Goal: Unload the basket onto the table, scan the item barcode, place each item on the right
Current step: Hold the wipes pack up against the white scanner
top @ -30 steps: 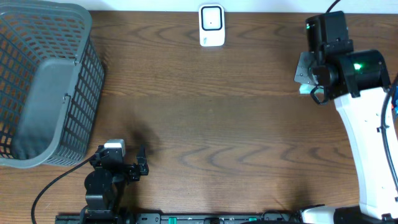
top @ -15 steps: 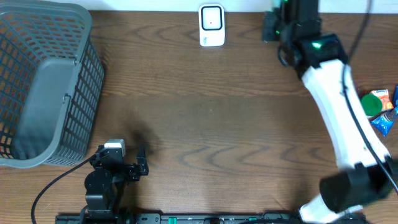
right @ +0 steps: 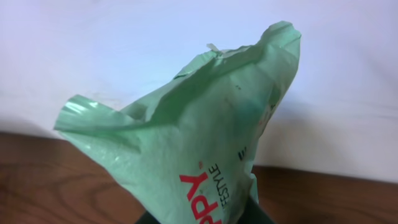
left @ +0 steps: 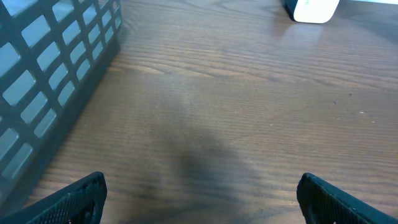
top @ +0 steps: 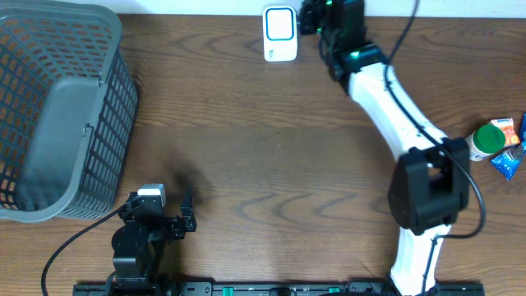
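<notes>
The basket fills the upper left of the overhead frame. It is probably where scanned goods go, and it sits well apart from the action. Below it, in the lower left, the left end effector hangs low over the bare counter. Its fingers are spread wide with nothing between them, and in its own wrist view the two tips sit in the bottom corners of the frame. It looks parked to leave the middle free.

At top centre the white scanner stands at the counter's far edge, its window glowing pale blue. Just to its right, at the top edge, the right end effector is clamped on a green packet. The wrist view shows the packet gripped at its lower end, its crumpled top rising against a white wall. Holding it this close beside the scanner suggests the aim is to turn the barcode towards the window. No barcode shows on the visible face, only red and dark lettering. In the overhead view the packet is out of frame, past the top edge.

At the right edge, mid-frame, a green-capped bottle and a blue pouch lie together, partly cut off. They look like items waiting their turn. Nothing stands between packet and scanner, though the creased film may be what hinders the scan.
</notes>
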Tool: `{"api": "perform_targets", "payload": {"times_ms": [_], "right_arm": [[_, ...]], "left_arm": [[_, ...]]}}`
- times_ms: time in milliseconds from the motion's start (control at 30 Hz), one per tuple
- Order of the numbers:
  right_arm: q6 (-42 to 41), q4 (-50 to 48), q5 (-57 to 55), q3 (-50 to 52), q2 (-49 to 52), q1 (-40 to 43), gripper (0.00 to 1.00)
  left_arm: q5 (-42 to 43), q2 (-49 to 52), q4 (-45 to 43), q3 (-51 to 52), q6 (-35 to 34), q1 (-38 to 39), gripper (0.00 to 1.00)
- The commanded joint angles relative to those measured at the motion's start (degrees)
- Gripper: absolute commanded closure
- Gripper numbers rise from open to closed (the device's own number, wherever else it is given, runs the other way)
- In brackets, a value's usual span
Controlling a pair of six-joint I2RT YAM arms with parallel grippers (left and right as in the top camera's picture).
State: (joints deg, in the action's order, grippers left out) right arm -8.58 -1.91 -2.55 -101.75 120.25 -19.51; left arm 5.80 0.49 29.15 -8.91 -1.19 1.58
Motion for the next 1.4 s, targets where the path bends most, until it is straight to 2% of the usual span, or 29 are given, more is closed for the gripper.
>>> {"api": "perform_targets", "payload": {"times_ms": [0, 167, 367, 867, 1367], "right_arm": [[7.5, -1.0, 0.7, -4.0, 5.3, -1.9, 0.99], [17.4, 4.8, -0.6, -12.4, 11.0, -2.7, 0.99], [25.4, 11.2, -4.1, -20.7, 16.6, -4.5, 0.99], [36.7, 9.0, -13.1, -21.1, 22.2, -7.5, 0.99], [42.4, 6.1, -13.5, -21.1, 24.5, -8.0, 0.99]], "left_arm": [[-0.4, -0.2, 0.0, 0.9, 1.0, -0.3, 0.02], [-0.4, -0.2, 0.0, 0.9, 1.0, -0.3, 0.02], [-0.4, -0.2, 0.0, 0.9, 1.0, -0.3, 0.02], [-0.4, -0.2, 0.0, 0.9, 1.0, -0.3, 0.02], [-0.4, -0.2, 0.0, 0.9, 1.0, -0.3, 0.02]]}}
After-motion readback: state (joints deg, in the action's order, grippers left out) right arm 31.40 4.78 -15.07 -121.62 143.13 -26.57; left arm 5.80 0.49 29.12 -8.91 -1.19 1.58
